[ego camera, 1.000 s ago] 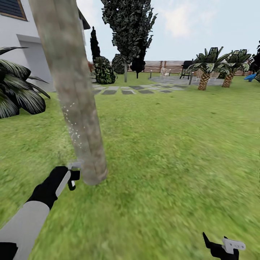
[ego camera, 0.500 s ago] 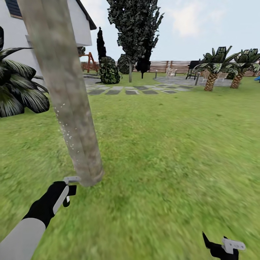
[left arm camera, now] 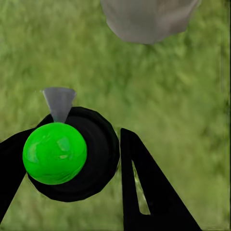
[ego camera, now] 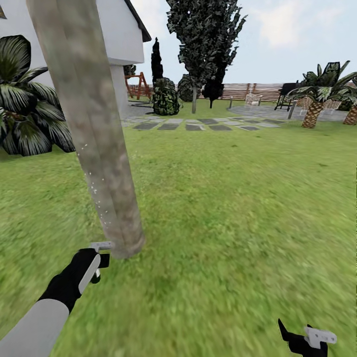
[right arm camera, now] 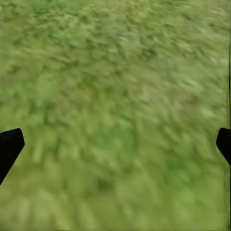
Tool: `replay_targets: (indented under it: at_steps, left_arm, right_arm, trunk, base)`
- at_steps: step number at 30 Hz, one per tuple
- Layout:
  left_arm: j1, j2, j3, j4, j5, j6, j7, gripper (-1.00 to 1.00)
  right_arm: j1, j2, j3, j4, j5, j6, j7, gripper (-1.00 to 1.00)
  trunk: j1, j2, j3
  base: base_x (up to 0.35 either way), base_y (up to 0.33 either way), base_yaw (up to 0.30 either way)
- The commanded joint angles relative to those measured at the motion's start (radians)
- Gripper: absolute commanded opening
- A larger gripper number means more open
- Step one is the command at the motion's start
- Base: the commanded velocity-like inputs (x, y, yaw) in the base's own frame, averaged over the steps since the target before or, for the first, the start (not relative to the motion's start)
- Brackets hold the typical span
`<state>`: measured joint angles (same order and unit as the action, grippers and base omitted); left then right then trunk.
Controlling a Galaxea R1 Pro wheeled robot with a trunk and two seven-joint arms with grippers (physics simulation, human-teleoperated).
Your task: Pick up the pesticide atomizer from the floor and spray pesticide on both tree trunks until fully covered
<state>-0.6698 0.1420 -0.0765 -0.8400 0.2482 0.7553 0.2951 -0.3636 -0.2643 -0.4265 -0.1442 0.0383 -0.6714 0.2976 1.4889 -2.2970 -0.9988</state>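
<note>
At the far left of the head view a broad-leaved striped bush stands on the lawn in front of the white house. Just right of it, the near tree trunk rises as a thick, pale grey-beige column, leaning slightly, its base planted in the grass. A thin scatter of whitish pesticide specks hangs along the trunk's left edge, low down.

Below the trunk's base the left tool reaches in on its black and white arm, close beside the foot of the trunk. In the left wrist view the left tool is closed around the pesticide atomizer, a black round body with a bright green ball on it and a grey nozzle pointing toward the trunk base.

Farther right and well back, a second tree with dark jagged foliage stands by the grey stepping stones, with the brown slat fence behind and a small palm further right.

At the lower right corner sits the right tool; in the right wrist view its black fingertips stand wide apart over bare grass, holding nothing.
</note>
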Motion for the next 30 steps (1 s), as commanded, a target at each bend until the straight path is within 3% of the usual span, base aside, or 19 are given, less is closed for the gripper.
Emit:
replay_targets:
  at_steps: [1,11,16,26,30]
  left_arm:
    - [0.000,-0.004,0.000,0.000,-0.007,0.002,-0.001,-1.00]
    - [-0.001,-0.005,0.006,-0.002,-0.009,0.002,-0.002,-1.00]
    - [-0.001,-0.006,0.054,-0.015,-0.009,0.001,-0.002,-1.00]
    - [0.000,-0.008,0.057,-0.015,-0.008,0.001,-0.004,-1.00]
    - [-0.001,-0.008,0.056,-0.014,-0.007,0.000,-0.004,-1.00]
  right_arm:
    - [0.000,0.000,0.000,0.000,0.000,0.000,0.000,1.00]
    - [0.000,0.000,0.000,0.000,0.000,0.000,0.000,1.00]
    - [0.000,0.000,0.000,0.000,0.000,0.000,0.000,1.00]
    - [0.000,0.000,0.000,0.000,0.000,0.000,0.000,1.00]
    - [0.000,0.000,0.000,0.000,0.000,0.000,0.000,1.00]
  trunk:
    - [0.000,0.000,0.000]
    - [0.000,0.000,0.000]
    - [0.000,0.000,0.000]
    - [0.000,0.000,0.000]
    - [0.000,0.000,0.000]
  base:
    - [0.007,-0.276,0.003]
    - [0.001,-0.278,0.127]
    - [0.000,-0.278,0.274]
    - [0.072,-0.278,0.270]
    - [0.113,-0.278,0.074]
